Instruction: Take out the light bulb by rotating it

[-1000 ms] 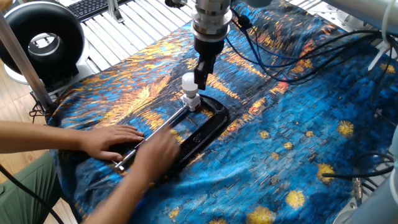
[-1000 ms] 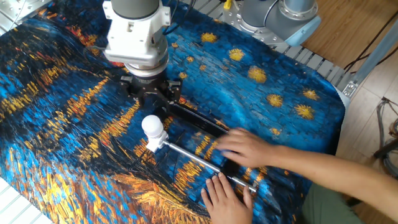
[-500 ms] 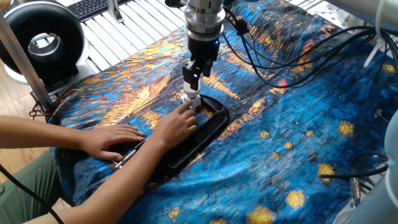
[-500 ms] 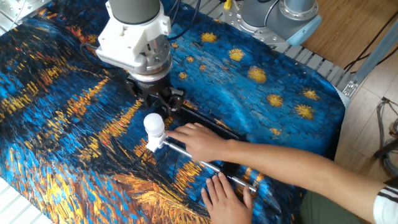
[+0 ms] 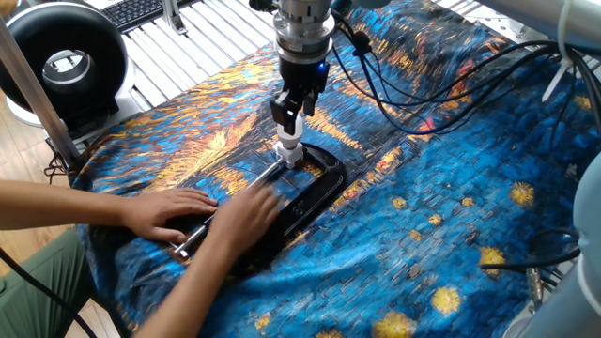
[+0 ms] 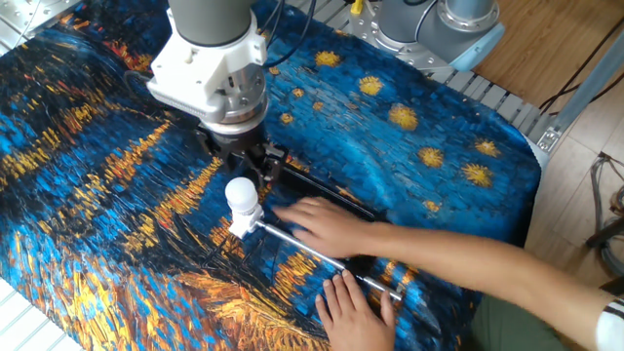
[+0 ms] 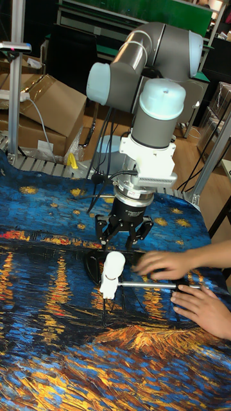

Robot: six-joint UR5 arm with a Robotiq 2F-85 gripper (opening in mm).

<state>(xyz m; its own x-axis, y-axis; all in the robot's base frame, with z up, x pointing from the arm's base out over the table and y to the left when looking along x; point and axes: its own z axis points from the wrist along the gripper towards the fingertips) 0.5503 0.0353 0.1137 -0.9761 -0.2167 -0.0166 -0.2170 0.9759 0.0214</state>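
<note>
The small white frosted globe light bulb (image 6: 241, 194) stands upright in its socket, clamped in a black metal vise (image 5: 315, 183), likely so it resists twisting. The two-finger gripper (image 7: 123, 242) hovers open just behind the bulb. One human hand steadies the vise; another moves above it.

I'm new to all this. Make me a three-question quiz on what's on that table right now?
1. True or false: the gripper is closed around the bulb.
2. What holds the bulb's socket in place?
A. tape
B. a black clamp
C. a wooden box
3. Fill in: two human ___ are at the clamp, one resting on its bar and one moving above its frame.

Key:
1. False. Its fingers are spread, and in the tall view the bulb sits below and in front of them.
2. B.
3. hands.
</note>
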